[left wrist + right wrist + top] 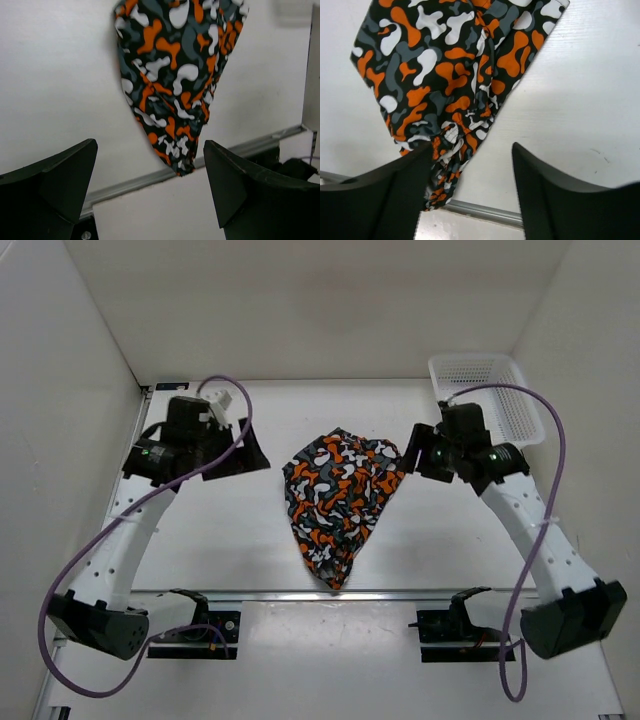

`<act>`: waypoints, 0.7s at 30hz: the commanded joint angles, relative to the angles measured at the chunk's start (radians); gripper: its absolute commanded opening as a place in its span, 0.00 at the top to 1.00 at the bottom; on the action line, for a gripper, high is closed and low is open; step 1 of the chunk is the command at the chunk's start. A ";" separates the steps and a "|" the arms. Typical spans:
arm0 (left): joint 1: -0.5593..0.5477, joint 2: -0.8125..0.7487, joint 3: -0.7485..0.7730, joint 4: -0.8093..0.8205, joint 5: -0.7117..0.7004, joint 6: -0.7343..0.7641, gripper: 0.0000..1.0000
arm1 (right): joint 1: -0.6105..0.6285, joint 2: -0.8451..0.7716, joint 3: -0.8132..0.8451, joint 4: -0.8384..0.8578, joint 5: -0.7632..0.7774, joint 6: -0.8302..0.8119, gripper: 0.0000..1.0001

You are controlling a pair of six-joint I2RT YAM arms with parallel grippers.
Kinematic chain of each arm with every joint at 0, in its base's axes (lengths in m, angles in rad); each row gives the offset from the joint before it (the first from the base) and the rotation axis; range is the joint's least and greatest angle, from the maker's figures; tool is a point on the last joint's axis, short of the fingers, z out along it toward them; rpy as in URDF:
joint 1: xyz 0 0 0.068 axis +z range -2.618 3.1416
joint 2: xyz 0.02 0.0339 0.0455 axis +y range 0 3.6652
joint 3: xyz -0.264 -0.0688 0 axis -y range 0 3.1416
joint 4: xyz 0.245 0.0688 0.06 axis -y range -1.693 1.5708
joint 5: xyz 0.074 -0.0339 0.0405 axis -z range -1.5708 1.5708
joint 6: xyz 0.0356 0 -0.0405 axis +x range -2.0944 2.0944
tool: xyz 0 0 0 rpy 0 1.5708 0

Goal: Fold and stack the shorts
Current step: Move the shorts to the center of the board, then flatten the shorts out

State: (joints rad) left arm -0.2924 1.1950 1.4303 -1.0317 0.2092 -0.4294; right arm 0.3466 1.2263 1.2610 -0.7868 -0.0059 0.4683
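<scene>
The shorts [342, 502] lie bunched mid-table between your left gripper [150, 145] and right gripper [471, 147], both spread and empty. Pinch only one rumpled layer and you'll likely drag the heap crooked instead of flattening it.

shorts [340, 502] on table [250, 540] | right of left gripper [255, 458] fingers, apart | just left of right gripper [408, 455] fingers | basket [480, 375] behind them

Bright even light, soft shadows, wrist views slightly blurred
</scene>
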 commanded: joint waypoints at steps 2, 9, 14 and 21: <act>-0.127 0.013 -0.106 0.108 0.040 -0.084 0.01 | 0.089 -0.155 -0.124 -0.009 -0.037 0.085 0.36; -0.250 0.234 -0.024 0.108 0.080 -0.106 0.01 | 0.385 -0.163 -0.385 0.122 -0.179 0.210 0.09; -0.350 0.411 0.195 -0.048 -0.108 -0.148 0.01 | 0.454 -0.136 -0.482 0.191 -0.158 0.342 0.27; -0.156 0.168 -0.087 0.047 -0.111 -0.244 0.01 | 0.552 0.045 -0.347 0.213 -0.201 0.204 0.08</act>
State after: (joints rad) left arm -0.5247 1.5150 1.4216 -0.9813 0.1471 -0.6197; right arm 0.8303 1.2125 0.8371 -0.6353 -0.1589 0.7334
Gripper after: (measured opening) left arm 0.987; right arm 0.893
